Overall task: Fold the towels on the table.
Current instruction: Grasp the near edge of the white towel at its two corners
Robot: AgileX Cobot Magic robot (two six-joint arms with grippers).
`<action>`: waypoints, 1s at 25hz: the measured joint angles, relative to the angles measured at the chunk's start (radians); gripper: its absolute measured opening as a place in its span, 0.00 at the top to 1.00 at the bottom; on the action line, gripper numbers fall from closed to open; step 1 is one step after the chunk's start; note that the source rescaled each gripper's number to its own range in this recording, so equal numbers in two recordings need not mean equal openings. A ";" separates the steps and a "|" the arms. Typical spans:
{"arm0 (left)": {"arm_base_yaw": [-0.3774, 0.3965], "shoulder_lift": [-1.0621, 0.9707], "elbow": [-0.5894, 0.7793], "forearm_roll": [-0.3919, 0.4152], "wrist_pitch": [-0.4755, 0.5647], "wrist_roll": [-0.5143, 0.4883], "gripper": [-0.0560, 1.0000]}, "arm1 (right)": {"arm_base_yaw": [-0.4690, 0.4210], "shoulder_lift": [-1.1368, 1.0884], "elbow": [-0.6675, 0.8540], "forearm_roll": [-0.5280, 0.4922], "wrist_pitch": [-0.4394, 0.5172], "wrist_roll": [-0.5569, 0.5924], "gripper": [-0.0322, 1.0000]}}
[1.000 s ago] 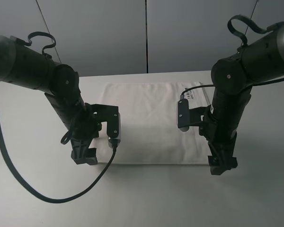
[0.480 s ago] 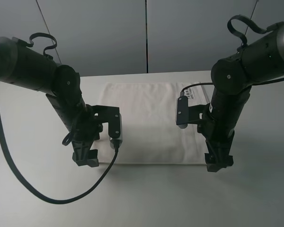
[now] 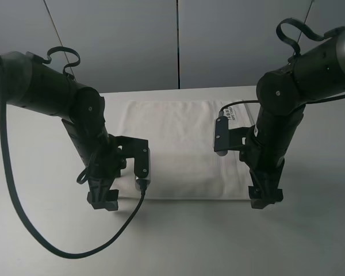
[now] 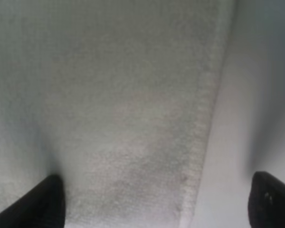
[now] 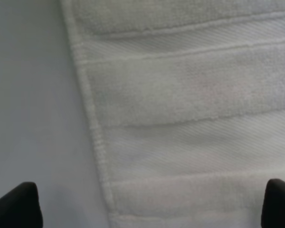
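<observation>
A white towel [image 3: 184, 144] lies flat on the white table [image 3: 178, 241], its small printed label [image 3: 230, 117] at the far right corner. My left gripper [image 3: 103, 201] hangs low at the towel's near left corner, jaws open. In the left wrist view the towel [image 4: 109, 95] fills only the left part of the space between the open left gripper [image 4: 156, 206] fingers, its edge running toward bare table [image 4: 256, 95]. My right gripper [image 3: 265, 198] hovers at the near right corner, open. The right wrist view shows the banded towel border [image 5: 190, 95] under the right gripper [image 5: 147, 209], which holds nothing.
Grey wall panels [image 3: 178, 40] stand behind the table's far edge. A black cable [image 3: 75, 253] from the left arm loops across the table's near left. Black camera units [image 3: 142, 167] hang beside each wrist over the towel.
The left arm has swung slightly right and its gripper has dropped nearer the towel's near left corner. The right gripper shifted a little left, then stayed still. Both remain open.
</observation>
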 joint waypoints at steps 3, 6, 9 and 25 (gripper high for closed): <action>0.000 0.007 -0.001 0.028 0.010 -0.011 0.00 | 0.000 0.000 0.000 0.000 0.000 0.002 0.00; 0.000 0.021 -0.005 0.028 0.010 -0.016 0.00 | 0.000 0.000 0.000 -0.010 0.012 0.008 0.00; -0.002 0.026 -0.009 0.034 0.015 -0.033 0.00 | 0.000 0.000 0.000 -0.062 0.035 0.051 0.00; -0.002 0.027 -0.010 0.034 0.015 -0.039 0.00 | 0.000 0.000 0.002 -0.054 0.037 0.046 0.00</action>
